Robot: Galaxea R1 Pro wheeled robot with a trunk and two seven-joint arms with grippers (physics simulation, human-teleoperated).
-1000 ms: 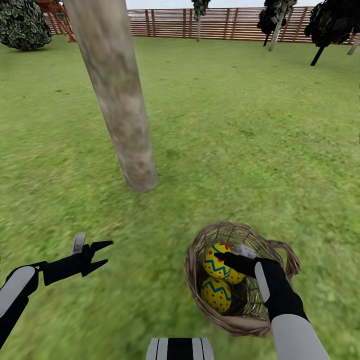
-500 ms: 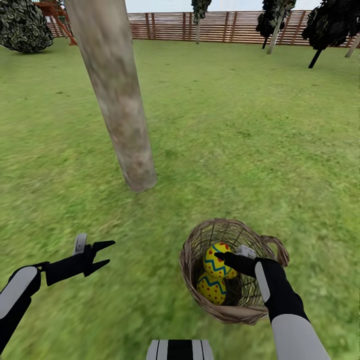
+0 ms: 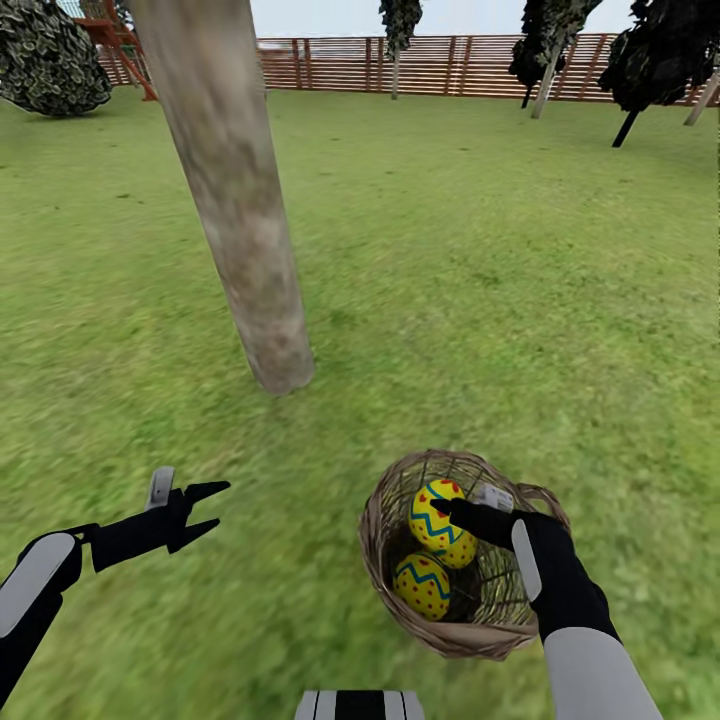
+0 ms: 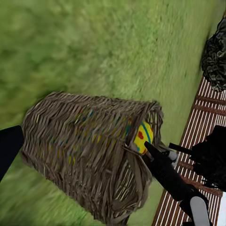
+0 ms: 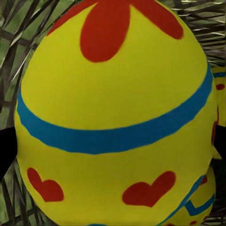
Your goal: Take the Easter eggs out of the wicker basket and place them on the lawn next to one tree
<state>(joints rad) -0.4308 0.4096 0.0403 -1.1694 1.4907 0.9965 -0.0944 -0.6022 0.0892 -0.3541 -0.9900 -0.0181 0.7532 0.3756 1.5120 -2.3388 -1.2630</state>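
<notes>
Head view: a small round basket of loosely woven brown-tan twigs (image 3: 455,640) sits on the mottled green lawn (image 3: 480,300), upright, its open mouth seen from above. Three yellow eggs with blue zigzag bands and red dots show inside it — an upper egg (image 3: 440,523) and a lower egg (image 3: 422,586) just below and touching or nearly touching it. The third egg shows only partly, beneath the upper egg.

The right gripper (image 3: 462,512), black with a white-sleeved forearm behind, reaches into the basket over its far-right rim. One dark finger lies across the upper egg; the other is hidden, so a firm grasp cannot be confirmed from this view. In the right wrist view the upper egg (image 5: 113,117) sits directly before the camera with dark finger edges at either side, consistent with the fingers bracketing it; whether they press on the shell cannot be told.

The left gripper (image 3: 205,508) hangs above bare grass well apart from the basket, fingers spread and holding nothing. The left wrist view shows the basket (image 4: 84,150) side-on with the right gripper (image 4: 151,151) at its mouth against a yellow egg (image 4: 142,137).

The thick, smooth grey-beige tree trunk (image 3: 235,200) meets the lawn near the basket, ahead and to the left. A brown horizontal-slat wooden fence (image 3: 440,65) closes the far edge — dark trees stand before it.
</notes>
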